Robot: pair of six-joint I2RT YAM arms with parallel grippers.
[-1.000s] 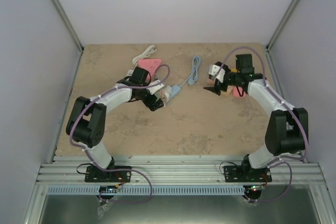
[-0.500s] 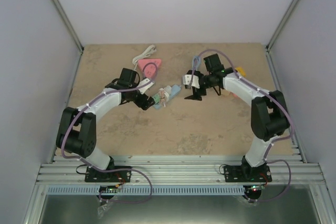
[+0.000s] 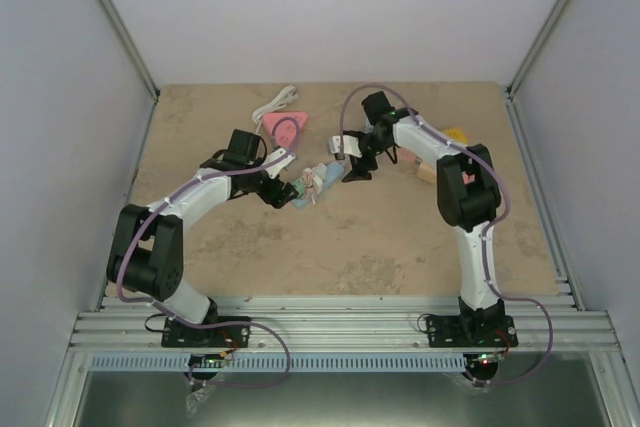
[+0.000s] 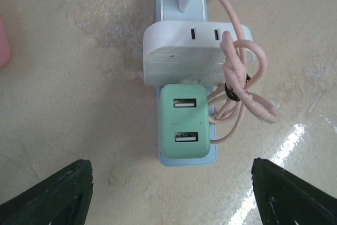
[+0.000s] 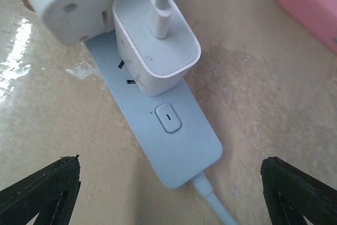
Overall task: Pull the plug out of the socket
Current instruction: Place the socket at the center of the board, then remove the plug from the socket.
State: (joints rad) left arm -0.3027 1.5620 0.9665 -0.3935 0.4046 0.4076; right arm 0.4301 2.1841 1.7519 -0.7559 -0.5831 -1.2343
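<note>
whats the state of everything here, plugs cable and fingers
green charger, plugged into the power strip, both ports empty
white adapter, plugged into the strip
white cube charger, plugged in, pink cable in its port
pink cable, coiled and tied
strip switch, on or off unclear
left fingers, open, holding nothing
right fingers, open, holding nothing

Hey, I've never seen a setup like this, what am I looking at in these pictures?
A robot's left arm and right arm are bolted to a table. One picture looks down from above; the other two come from cameras on each wrist. On the table lies a light blue power strip carrying a green charger, a wide white adapter and a white cube charger with a pink cable. A pink socket block lies nearby. The left gripper and right gripper hover at opposite ends of the strip, both open, holding nothing.
</note>
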